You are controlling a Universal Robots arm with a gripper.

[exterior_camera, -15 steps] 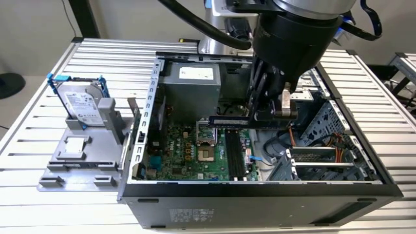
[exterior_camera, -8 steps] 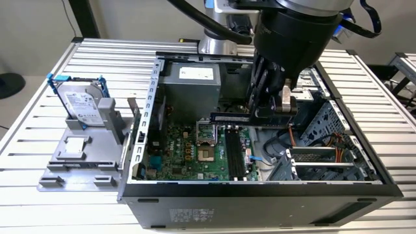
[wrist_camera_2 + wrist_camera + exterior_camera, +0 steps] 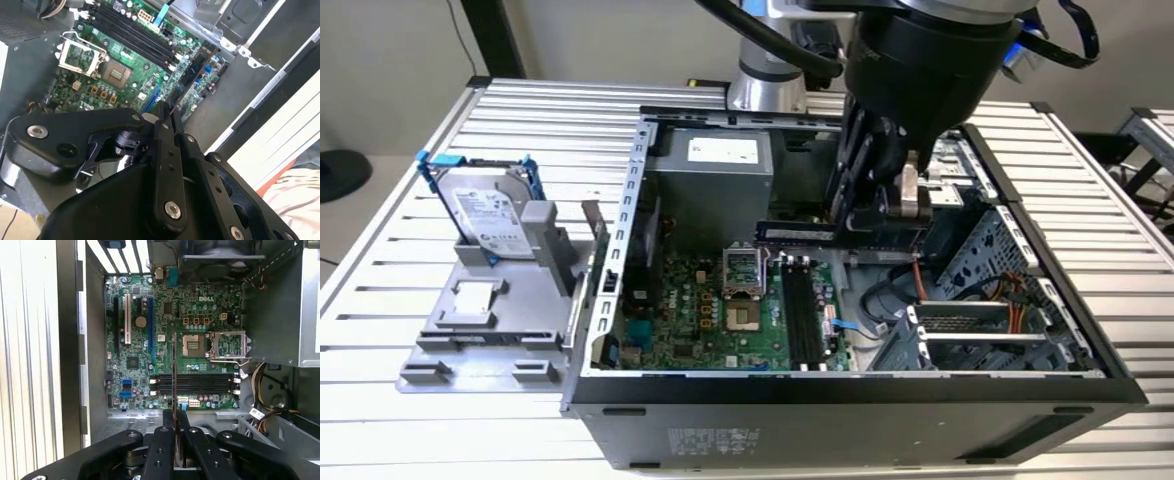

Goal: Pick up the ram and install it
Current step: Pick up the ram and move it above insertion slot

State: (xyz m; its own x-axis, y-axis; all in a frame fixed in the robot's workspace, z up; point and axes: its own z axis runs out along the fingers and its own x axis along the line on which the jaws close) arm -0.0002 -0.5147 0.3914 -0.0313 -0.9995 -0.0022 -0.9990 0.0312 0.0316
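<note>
My gripper (image 3: 887,215) is shut on the ram (image 3: 798,233), a long thin dark stick held level inside the open computer case, above the motherboard (image 3: 720,320). In the first wrist view the ram (image 3: 174,370) shows edge-on, running out from between the fingertips (image 3: 169,416) and crossing over the black memory slots (image 3: 200,382). In the second wrist view the ram (image 3: 192,80) juts out from the gripper (image 3: 165,114) over the board's edge, apart from the memory slots (image 3: 132,30). In the exterior view the memory slots (image 3: 801,315) lie below and in front of the stick.
The CPU socket (image 3: 740,270) sits beside the slots. A grey power supply (image 3: 714,170) fills the case's back and a metal drive cage (image 3: 974,330) stands at the exterior view's right. A hard drive in a blue frame (image 3: 487,210) rests on a grey fixture (image 3: 474,330) outside the case.
</note>
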